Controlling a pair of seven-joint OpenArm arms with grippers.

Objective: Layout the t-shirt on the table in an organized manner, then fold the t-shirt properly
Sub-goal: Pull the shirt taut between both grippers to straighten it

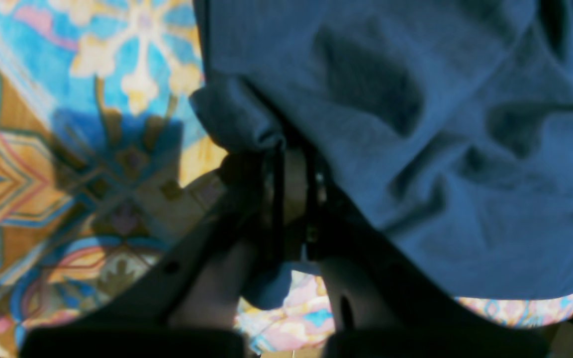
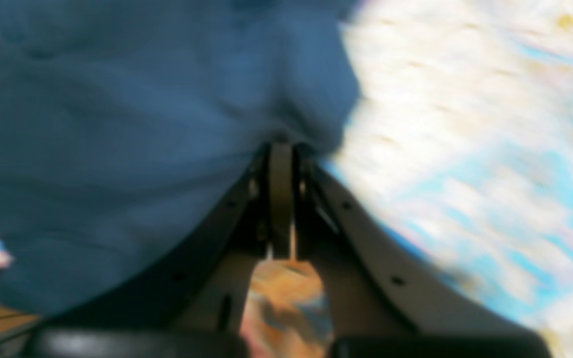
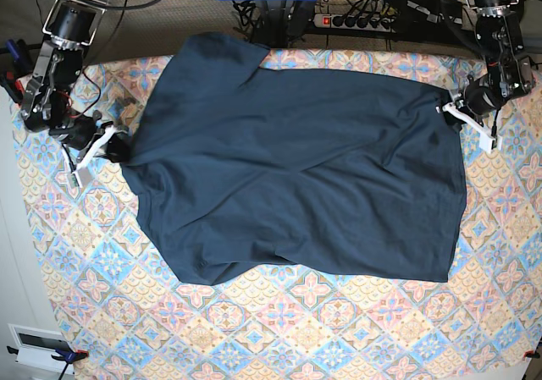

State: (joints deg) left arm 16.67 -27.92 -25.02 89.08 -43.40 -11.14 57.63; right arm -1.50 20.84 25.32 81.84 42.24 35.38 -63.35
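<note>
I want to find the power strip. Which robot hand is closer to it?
Left. The left gripper is just below and right of the power strip; the right gripper is across the t-shirt.

We have three views. The base camera looks straight down from high above, taking in the whole t-shirt [image 3: 296, 168] spread on the table [image 3: 279, 329], with both arms at the far corners. Our left wrist camera sits just behind the left gripper [image 1: 294, 164], looking along its jaws, very close to the fabric. Our right wrist camera does the same behind the right gripper [image 2: 280, 154], blurred. All three share the shirt's edges and the patterned cloth.
</note>
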